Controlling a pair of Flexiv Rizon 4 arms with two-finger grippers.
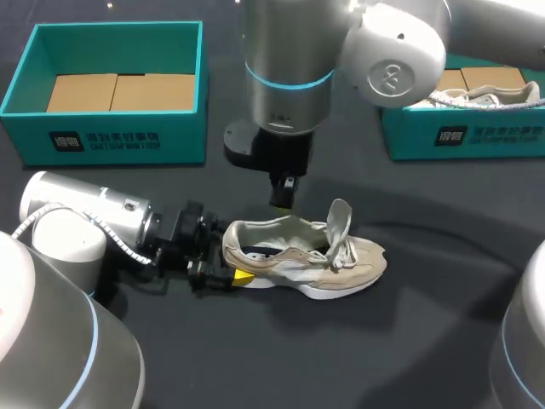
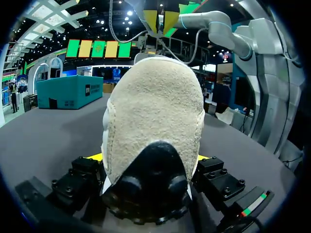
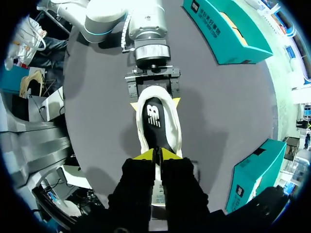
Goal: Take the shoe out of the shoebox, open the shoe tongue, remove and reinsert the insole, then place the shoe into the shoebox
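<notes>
**A:** Where is the shoe sitting?

**B:** It is resting on its sole near the middle of the dark tabletop, outside both boxes. Its toe is pointing to my right and its tongue is standing up.

**A:** What is the left pincer doing?

**B:** It is lying low over the tabletop behind the shoe and clamping the heel, with one yellow-tipped finger pressing on each side.

**A:** And the right pincer?

**B:** It is hanging straight down over the shoe's opening, fingers pressed together, and nothing is showing between them. The tips are not touching the collar. In the right wrist view the black insole is lying inside the shoe, just ahead of those tips.

**A:** And the boxes?

**B:** The teal shoebox is sitting at the far left, well apart from the shoe, with cardboard lying in it. The other teal box at the far right is holding a second shoe.
</notes>
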